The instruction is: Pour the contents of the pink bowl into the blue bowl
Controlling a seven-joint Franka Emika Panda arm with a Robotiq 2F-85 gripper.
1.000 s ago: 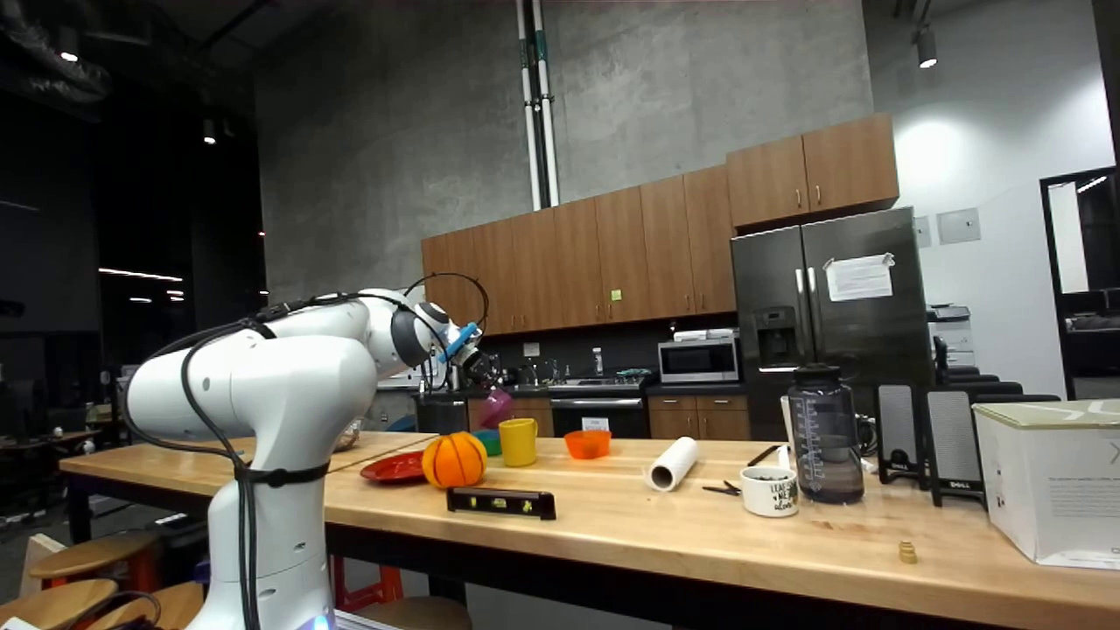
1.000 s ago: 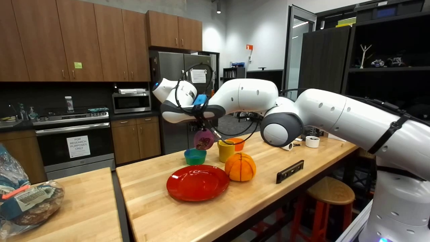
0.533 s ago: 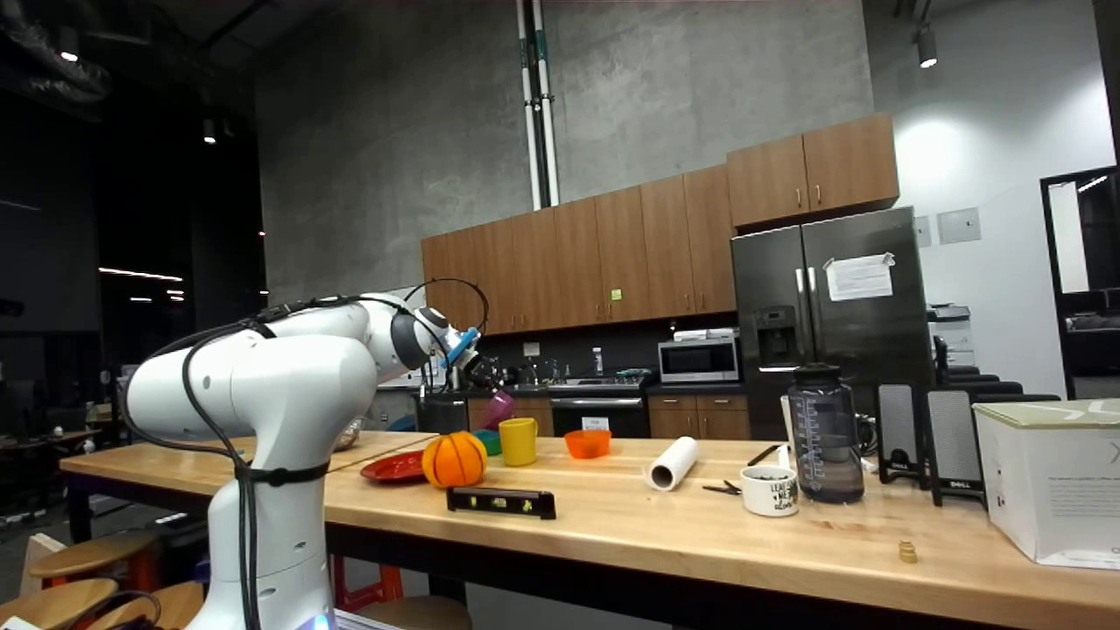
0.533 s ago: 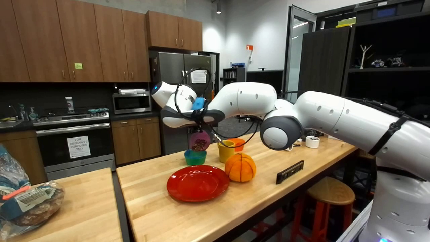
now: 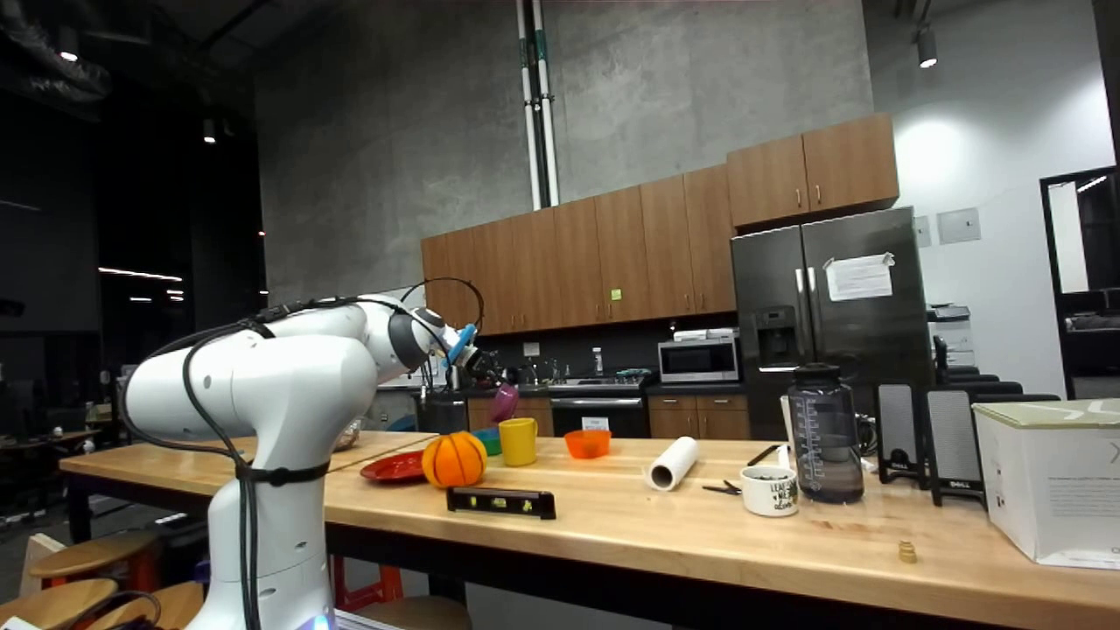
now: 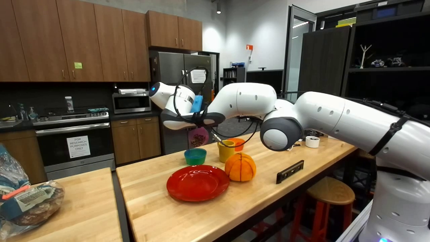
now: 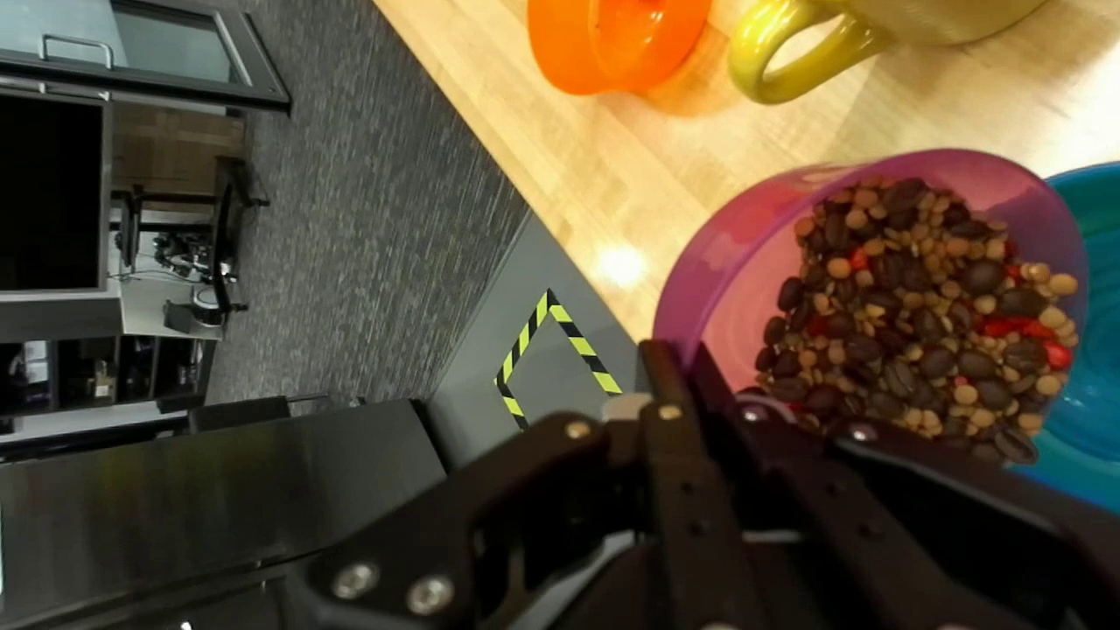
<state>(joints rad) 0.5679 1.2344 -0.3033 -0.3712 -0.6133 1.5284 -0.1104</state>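
Note:
My gripper point(image 7: 679, 360) is shut on the rim of the pink bowl point(image 7: 744, 241). The bowl is held tilted above the table, with dark beans, tan lentil-like bits and red pieces inside. It also shows in both exterior views point(image 5: 504, 403) point(image 6: 198, 137). The blue bowl point(image 7: 1104, 359) lies partly hidden behind the pink bowl in the wrist view. In an exterior view it looks blue inside and green outside point(image 6: 195, 157), and stands upright on the table below the pink bowl. In the other outside picture it shows teal, partly hidden behind a mug point(image 5: 490, 442).
A yellow mug point(image 6: 226, 152) and an orange bowl point(image 7: 617, 44) stand close to the blue bowl. A red plate point(image 6: 197, 183) and an orange pumpkin-like ball point(image 6: 240, 167) lie nearer the table's front. A black level point(image 5: 500, 502) and a paper roll point(image 5: 674, 464) are also on the table.
The gripper has shifted slightly with the pink bowl, which moves left in an exterior view and tilts more steeply. Its contents stay in it. The blue bowl has not moved.

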